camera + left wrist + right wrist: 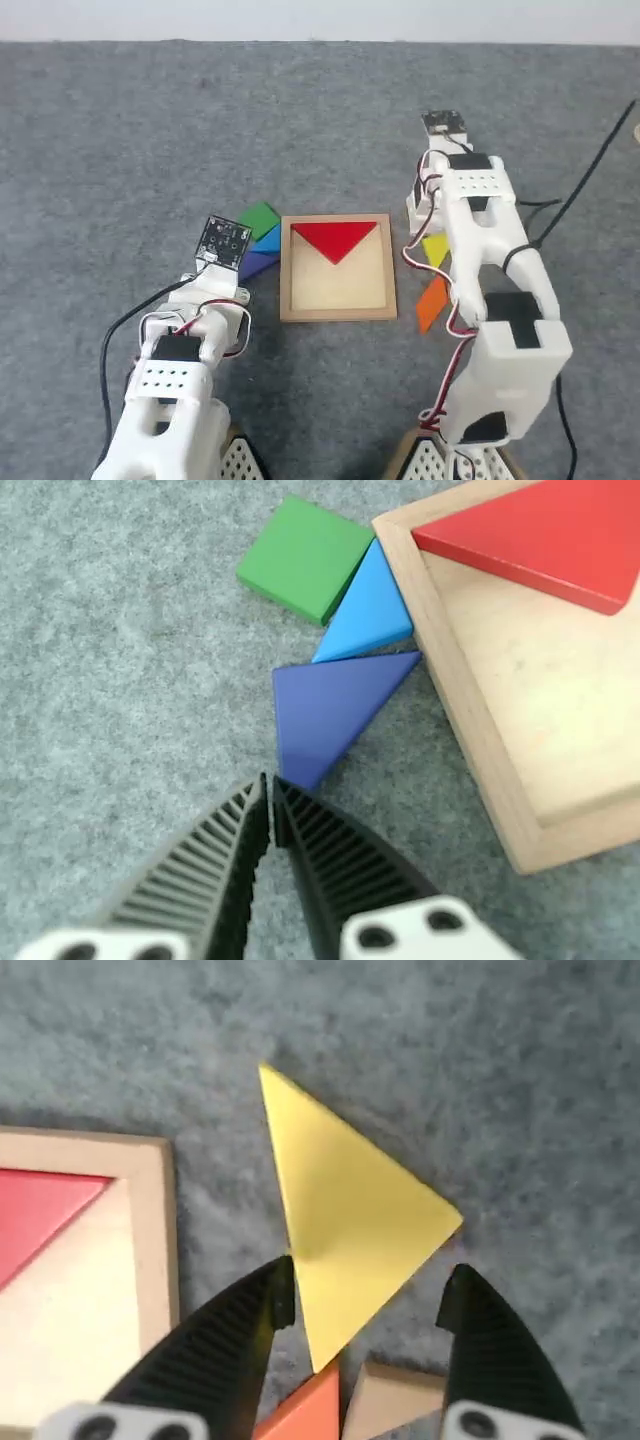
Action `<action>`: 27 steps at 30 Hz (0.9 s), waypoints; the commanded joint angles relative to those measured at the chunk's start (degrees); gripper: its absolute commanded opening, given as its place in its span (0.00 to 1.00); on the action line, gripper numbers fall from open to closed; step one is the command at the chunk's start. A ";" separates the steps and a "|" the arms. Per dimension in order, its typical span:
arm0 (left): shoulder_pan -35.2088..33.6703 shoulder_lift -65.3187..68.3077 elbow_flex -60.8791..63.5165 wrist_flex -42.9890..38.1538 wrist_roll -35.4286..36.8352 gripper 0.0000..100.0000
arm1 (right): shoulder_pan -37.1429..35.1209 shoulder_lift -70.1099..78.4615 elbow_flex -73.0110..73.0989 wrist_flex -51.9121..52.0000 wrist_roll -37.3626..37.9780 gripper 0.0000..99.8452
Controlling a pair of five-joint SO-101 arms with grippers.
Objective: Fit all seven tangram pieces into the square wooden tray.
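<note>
Tray (337, 315) holds just the red triangle (333, 238); right jaws spread around the yellow triangle (345, 1230), ready to grab it, left jaws pressed together by the dark blue triangle (325, 705)

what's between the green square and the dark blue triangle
A light blue triangle lies there, beside the wooden tray, as the left wrist view shows.

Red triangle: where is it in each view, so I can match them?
High view: red triangle lies in the wooden tray, against its far wall.
Left wrist view: red triangle in the wooden tray, past the light blue triangle.
Right wrist view: red triangle in the wooden tray, across its wall from the yellow triangle.
Shared landmark: the wooden tray's wall.
</note>
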 commanded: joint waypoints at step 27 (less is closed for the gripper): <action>0.00 0.09 -2.42 -0.88 0.09 0.01 | -2.86 7.69 -1.41 -7.34 4.48 0.38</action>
